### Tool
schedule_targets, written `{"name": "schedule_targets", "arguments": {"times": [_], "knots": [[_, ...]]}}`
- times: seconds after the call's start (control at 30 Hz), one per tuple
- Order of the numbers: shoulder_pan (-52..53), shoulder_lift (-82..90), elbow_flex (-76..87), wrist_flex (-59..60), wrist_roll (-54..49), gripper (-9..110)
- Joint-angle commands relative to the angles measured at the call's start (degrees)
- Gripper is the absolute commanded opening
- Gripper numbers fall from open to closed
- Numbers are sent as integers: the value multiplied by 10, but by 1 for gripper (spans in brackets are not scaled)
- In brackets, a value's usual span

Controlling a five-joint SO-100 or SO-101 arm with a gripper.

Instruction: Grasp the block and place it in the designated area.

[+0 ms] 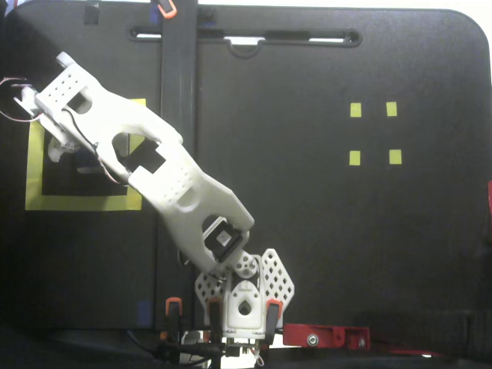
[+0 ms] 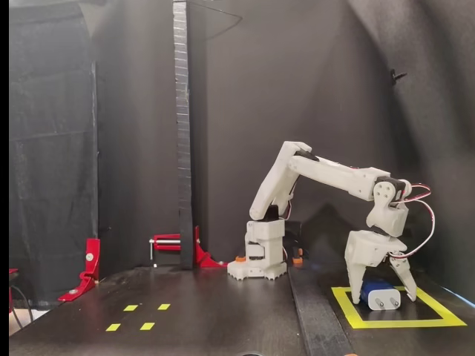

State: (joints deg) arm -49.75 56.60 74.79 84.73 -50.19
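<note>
The dark blue block [image 2: 380, 294] lies on the black floor inside the designated area [image 2: 349, 310], a square of wide yellow tape, its white pronged end facing the camera. My white gripper [image 2: 382, 299] hangs straight over it, open, one finger on each side of the block and neither pressing on it. In a fixed view from above, the arm reaches to the far left and covers much of the yellow square [image 1: 34, 173]. There the gripper [image 1: 71, 156] sits over the square's black interior and the block is hidden beneath it.
Four small yellow tape squares [image 1: 373, 132] [image 2: 138, 316] mark the other side of the table. A tall black post [image 2: 181, 133] stands behind a raised black strip [image 1: 175, 154]. Red clamps [image 2: 89, 267] [image 1: 327, 336] sit at the table edges, and the arm's base [image 2: 256, 259] stands at the table's edge.
</note>
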Motion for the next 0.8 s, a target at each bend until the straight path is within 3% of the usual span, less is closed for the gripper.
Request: {"name": "schedule_targets", "arguments": {"times": [0.0,0.77], "knots": [[0,19,-2,5,-3,43],[-4,238,-3,131,-1,43]]}}
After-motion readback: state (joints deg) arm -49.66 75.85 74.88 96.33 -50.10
